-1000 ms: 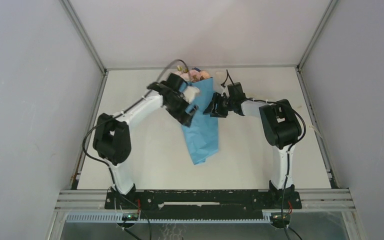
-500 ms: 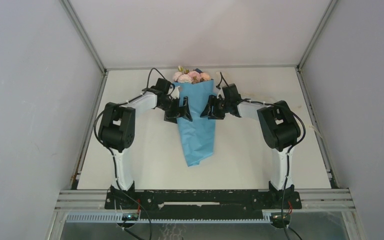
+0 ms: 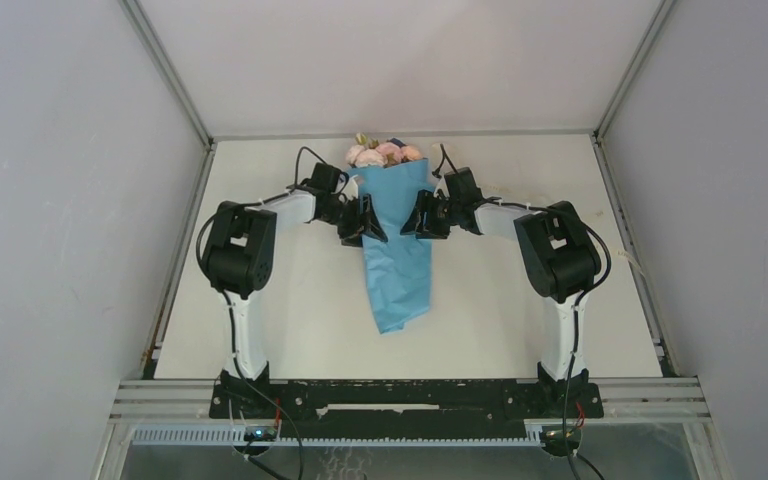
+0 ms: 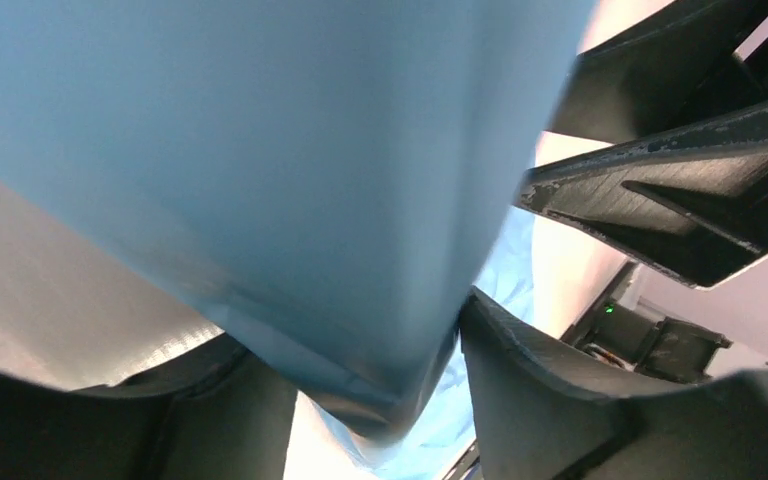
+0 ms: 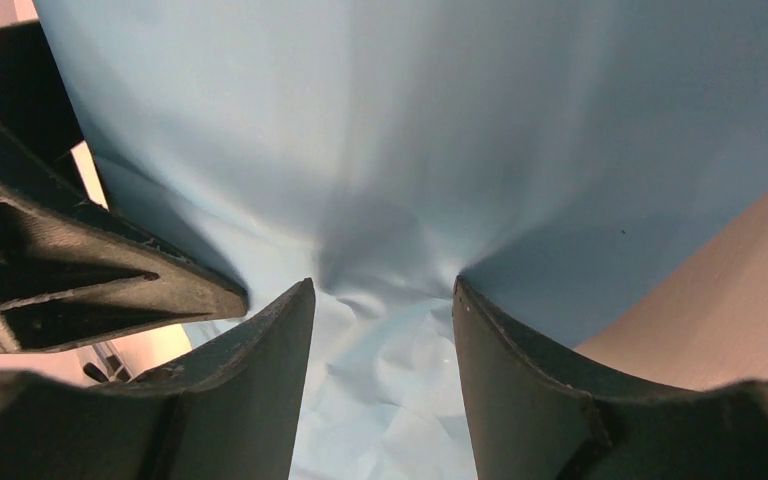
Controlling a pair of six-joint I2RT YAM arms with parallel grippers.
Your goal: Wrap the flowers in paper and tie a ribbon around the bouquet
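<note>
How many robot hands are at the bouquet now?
2. The left hand is on the bouquet's left side, the right hand on its right side; paper lies between each hand's fingers.

Open table (image 3: 290, 320) flanking the bouquet (image 3: 397, 250)

Both arms are stretched forward and bent in toward each other, pretty much a mirror image. The left arm (image 3: 243, 250) rises from its base, bends at the big elbow joint, then its forearm angles in toward the middle. The right arm (image 3: 558, 255) does the same from its side. The wrists sit roughly level, facing each other. The left gripper (image 3: 365, 220) has its jaws on the left edge of the bouquet (image 3: 397, 250), with its fingers (image 4: 560, 390) touching it on both sides. The right gripper (image 3: 422, 215) is at the opposite edge, fingers (image 5: 230, 400) partly open around the paper.
</note>
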